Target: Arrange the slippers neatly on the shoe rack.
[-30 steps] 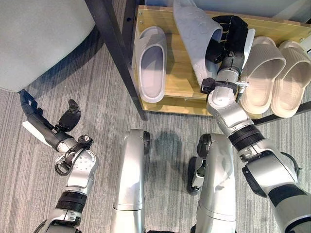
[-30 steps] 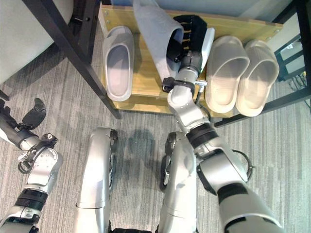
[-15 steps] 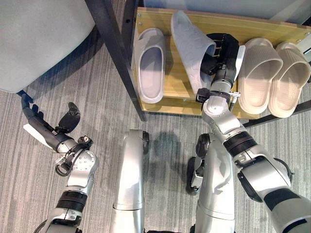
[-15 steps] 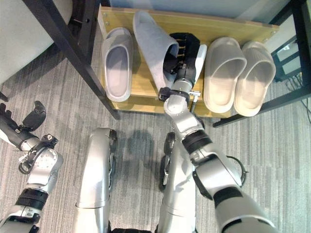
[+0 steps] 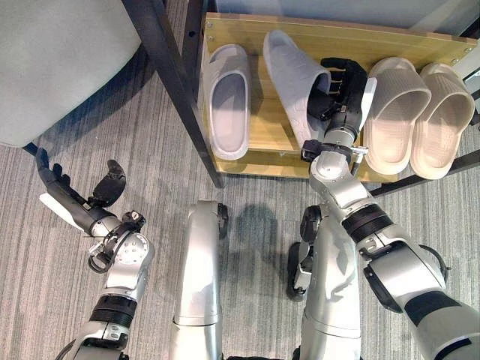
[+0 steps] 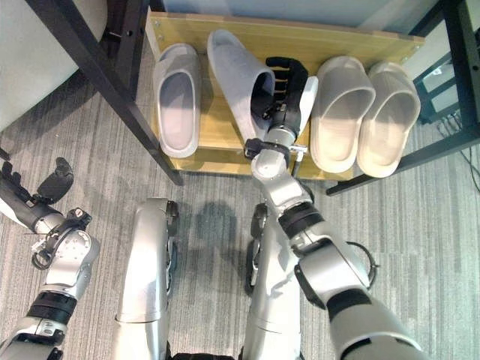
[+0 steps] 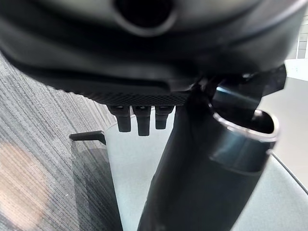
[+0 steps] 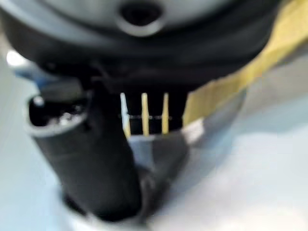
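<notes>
Wooden shoe rack shelf (image 5: 270,146), second grey slipper being set down by the right hand.

Left eye view: the right hand (image 5: 339,94) gripped the tilted pale grey foam slipper (image 5: 294,84), sole showing, between a flat grey slipper (image 5: 229,101) and a pair of beige slippers (image 5: 412,112); judged mid-placement, the next move called for laying it flat and straight beside its mate. Right eye view: room was tight, the beige pair just beside the hand, the black rack post (image 6: 97,75) bounding the left; the shelf's front edge lay near. Left wrist view: the left hand (image 7: 139,118) hung relaxed, fingers straight, over grey carpet (image 7: 29,144). Right wrist view: thumb and fingers clamped the slipper's pale strap.
</notes>
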